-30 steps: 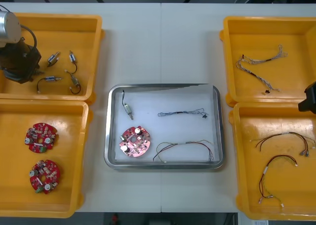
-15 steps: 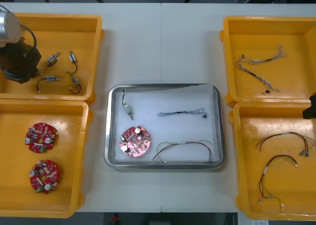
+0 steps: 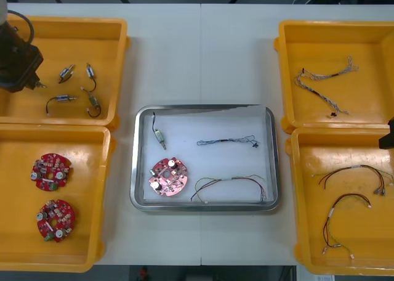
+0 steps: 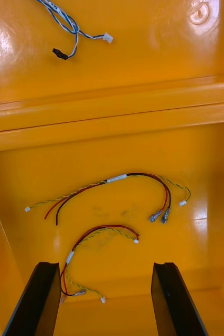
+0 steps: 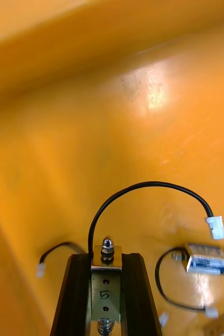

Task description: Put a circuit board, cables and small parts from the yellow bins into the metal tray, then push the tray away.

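My left gripper [image 3: 34, 79] hangs over the far left yellow bin [image 3: 74, 28], shut on a small metal part [image 5: 106, 286] marked with a 5. The part's black cable [image 5: 143, 186] loops up to a white plug. The metal tray [image 3: 203, 206] at the table's middle holds a round red circuit board [image 3: 167, 176], a small metal part [image 3: 159, 135], a blue and white cable [image 3: 228, 140] and a red and yellow cable [image 3: 231, 185]. My right gripper [image 4: 106, 302] stands open above the red and yellow cables [image 4: 112, 184] in the near right bin [image 3: 308, 232].
Several small metal parts [image 3: 90, 71] lie loose in the far left bin. Two red circuit boards [image 3: 50, 171] sit in the near left bin [image 3: 92, 170]. A twisted blue and white cable [image 3: 320, 84] lies in the far right bin [image 3: 332, 34].
The left gripper has shut on the small metal part and drawn up and toward the table's left edge with it. The right gripper has slid farther toward the right edge.
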{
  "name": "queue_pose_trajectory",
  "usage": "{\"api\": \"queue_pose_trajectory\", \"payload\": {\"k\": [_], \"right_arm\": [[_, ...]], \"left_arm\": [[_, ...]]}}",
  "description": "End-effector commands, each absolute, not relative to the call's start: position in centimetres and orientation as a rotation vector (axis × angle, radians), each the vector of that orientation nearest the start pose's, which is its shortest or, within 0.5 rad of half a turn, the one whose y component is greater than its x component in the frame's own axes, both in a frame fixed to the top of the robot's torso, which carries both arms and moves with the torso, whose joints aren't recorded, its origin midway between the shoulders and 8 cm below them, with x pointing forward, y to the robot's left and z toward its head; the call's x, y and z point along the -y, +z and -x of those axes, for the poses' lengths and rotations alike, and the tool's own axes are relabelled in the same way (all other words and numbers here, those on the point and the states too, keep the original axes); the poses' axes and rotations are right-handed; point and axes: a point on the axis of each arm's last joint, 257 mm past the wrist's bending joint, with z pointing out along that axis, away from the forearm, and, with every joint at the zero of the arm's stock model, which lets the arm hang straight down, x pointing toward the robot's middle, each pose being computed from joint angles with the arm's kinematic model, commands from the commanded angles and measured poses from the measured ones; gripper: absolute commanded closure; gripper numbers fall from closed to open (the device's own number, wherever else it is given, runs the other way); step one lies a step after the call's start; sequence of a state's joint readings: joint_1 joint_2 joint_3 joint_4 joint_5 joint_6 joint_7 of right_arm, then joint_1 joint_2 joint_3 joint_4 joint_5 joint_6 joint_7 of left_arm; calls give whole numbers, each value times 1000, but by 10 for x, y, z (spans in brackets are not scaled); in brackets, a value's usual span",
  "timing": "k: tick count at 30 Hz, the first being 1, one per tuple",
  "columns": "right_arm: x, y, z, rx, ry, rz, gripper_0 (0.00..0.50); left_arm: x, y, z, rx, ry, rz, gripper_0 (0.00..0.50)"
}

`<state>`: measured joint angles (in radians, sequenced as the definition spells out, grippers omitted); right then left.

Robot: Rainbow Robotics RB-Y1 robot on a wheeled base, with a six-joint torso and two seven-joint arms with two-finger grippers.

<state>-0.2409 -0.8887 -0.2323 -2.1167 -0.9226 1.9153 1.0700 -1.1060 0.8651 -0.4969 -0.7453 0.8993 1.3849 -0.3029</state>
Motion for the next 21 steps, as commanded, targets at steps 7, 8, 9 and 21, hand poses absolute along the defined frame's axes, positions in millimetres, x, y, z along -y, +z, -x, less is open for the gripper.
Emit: {"api": "queue_pose_trajectory", "payload": {"k": [7,8,9,21], "right_arm": [[376,-149,-380,-2698,12,-238,0],[376,-149,-380,-2698,12,-238,0],[376,-149,-380,-2698,12,-238,0],[376,-149,-380,-2698,12,-238,0]], "left_arm": [[-396,-77,-571,-2392,-98,1291,500],[-389,-75,-568,-2411,-96,1267,500],[-380,-74,-565,-2434,-97,1245,500],[-309,-62,-537,-2565,-95,1033,500]]}}
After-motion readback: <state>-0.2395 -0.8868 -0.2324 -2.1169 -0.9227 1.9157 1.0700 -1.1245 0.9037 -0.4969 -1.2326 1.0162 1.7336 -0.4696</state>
